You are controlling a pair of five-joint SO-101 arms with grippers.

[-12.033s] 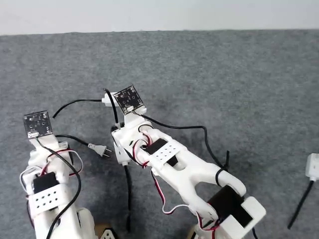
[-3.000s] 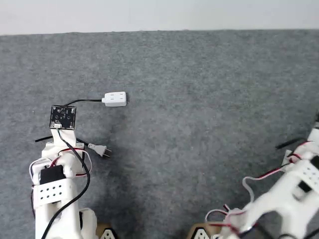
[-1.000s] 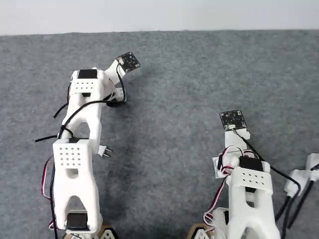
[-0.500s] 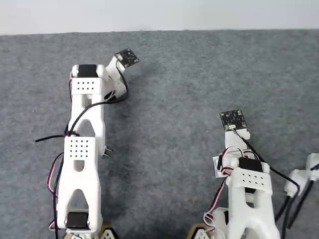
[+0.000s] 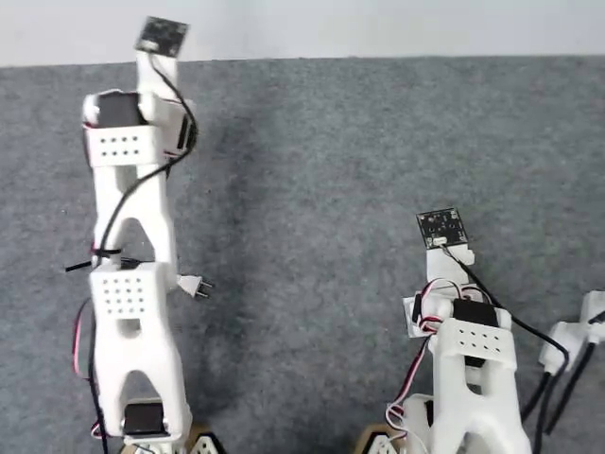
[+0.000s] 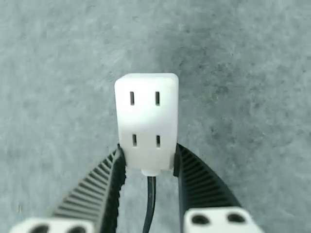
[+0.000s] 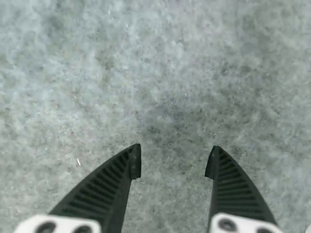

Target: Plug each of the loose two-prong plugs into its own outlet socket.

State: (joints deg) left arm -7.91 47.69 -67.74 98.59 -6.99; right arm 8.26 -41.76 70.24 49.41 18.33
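Observation:
My left gripper [image 6: 147,156] is shut on the cable end of a white outlet socket [image 6: 146,114], one finger on each side. The socket's face shows two pairs of slots, and its black cable [image 6: 150,204] runs back between the fingers. In the high view the left arm [image 5: 123,142] stretches to the far left of the carpet and covers the socket. A loose white two-prong plug [image 5: 194,286] lies beside that arm's lower link. My right gripper [image 7: 172,165] is open over bare carpet, on the right arm [image 5: 473,345] at the near right.
Grey carpet [image 5: 359,161] covers the table up to a pale far wall. At the right edge a white block [image 5: 594,307] and a second white piece [image 5: 560,342] lie with black cables [image 5: 558,388], close to the right arm.
The left arm has swung from the left-centre of the carpet out toward the far left corner, with its camera board now past the carpet's far edge. The right arm has moved to the near right.

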